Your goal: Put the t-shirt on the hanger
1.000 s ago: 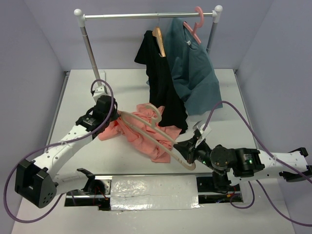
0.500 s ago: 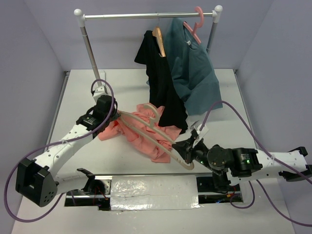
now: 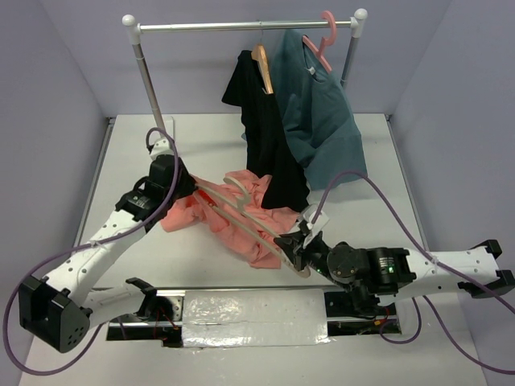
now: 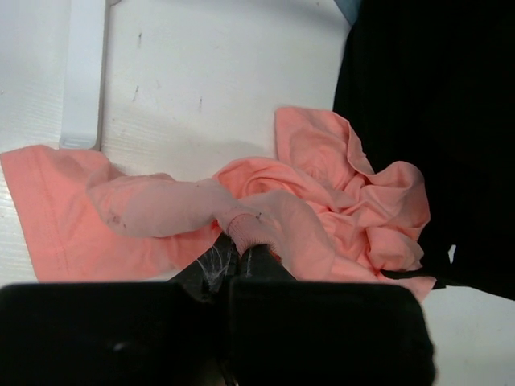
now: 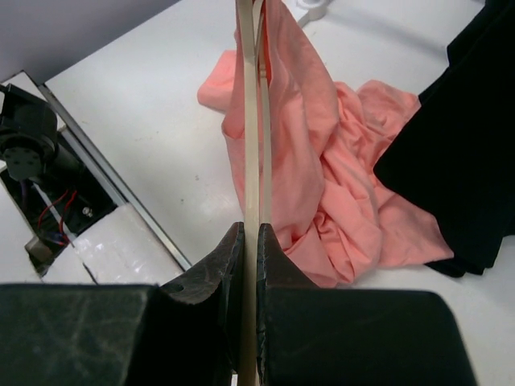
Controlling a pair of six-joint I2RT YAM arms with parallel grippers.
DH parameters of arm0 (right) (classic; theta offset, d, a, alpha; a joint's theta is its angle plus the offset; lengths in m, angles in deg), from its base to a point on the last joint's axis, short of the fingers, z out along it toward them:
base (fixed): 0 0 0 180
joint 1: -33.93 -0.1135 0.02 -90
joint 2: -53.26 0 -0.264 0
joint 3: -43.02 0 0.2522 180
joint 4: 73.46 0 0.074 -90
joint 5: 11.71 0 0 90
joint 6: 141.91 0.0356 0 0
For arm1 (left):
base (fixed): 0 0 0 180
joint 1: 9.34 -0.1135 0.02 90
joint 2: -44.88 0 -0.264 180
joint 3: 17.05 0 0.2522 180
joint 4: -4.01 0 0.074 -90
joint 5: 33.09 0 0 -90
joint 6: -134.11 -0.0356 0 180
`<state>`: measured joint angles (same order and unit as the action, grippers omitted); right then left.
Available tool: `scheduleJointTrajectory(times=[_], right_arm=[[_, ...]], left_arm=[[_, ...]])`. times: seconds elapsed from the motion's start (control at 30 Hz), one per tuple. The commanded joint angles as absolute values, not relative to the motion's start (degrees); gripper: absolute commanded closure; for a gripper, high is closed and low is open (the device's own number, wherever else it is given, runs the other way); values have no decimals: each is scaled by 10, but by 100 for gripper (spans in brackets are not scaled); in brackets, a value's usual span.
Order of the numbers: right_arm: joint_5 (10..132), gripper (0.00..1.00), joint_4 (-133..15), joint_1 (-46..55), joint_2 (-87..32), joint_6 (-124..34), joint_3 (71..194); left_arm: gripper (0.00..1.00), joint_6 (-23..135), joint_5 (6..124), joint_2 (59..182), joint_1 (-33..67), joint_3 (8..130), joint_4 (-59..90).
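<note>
1. My left gripper (image 3: 182,186) is out left of centre, clamped on a bunched fold of the t-shirt (image 3: 189,215). On the left wrist cam the fingers (image 4: 256,259) are pressed together, with pink cloth gathered right at the tips.
2. The t-shirt is a crumpled heap on the white table (image 3: 201,137), sitting between my two grippers. One part lies flat out to the left and the rest is piled up against the hem of the black shirt (image 3: 269,153).
3. The hanger (image 3: 249,227) runs diagonally across the top of the t-shirt, from just beside my left gripper down to my right one. Its hook pokes up over the cloth. On the right wrist cam the pink fabric drapes along one side of the hanger's arm.
4. My right gripper (image 3: 291,245) is right of centre near the front edge, clenched tight on the lower end of the hanger. The thin beige bar is sandwiched between both fingers (image 5: 227,257).
5. At the back is the clothes rack (image 3: 241,26). The black shirt hangs there on a brown wooden hanger (image 3: 262,64). To its right is a teal-blue shirt (image 3: 322,121) on a pink plastic hanger (image 3: 323,40).
</note>
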<state>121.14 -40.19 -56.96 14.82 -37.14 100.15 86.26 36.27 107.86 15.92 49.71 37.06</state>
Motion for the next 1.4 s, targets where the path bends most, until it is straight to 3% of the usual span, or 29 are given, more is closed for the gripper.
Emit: scheduleJointTrajectory(times=[0.0,0.43,0.73,1.0,1.2,1.37], right_arm=[[1238,100,-500,-573,145,-404,987],[1180,100,-851,-572,151,-555,845],[1106,100,-976,-571,196,-575,770],[1181,100,-933,-570,304,-530,733],[1204,100,-1005,-562,269,-569,720],[1148,100,-1022,-526,302,-544,691]], left_arm=[[100,841,402,1057,157,523,346],[100,782,502,1005,207,552,331],[100,722,578,1001,234,599,338],[100,687,455,1006,232,683,453],[100,663,564,1113,227,761,447],[100,645,761,1194,229,802,403]])
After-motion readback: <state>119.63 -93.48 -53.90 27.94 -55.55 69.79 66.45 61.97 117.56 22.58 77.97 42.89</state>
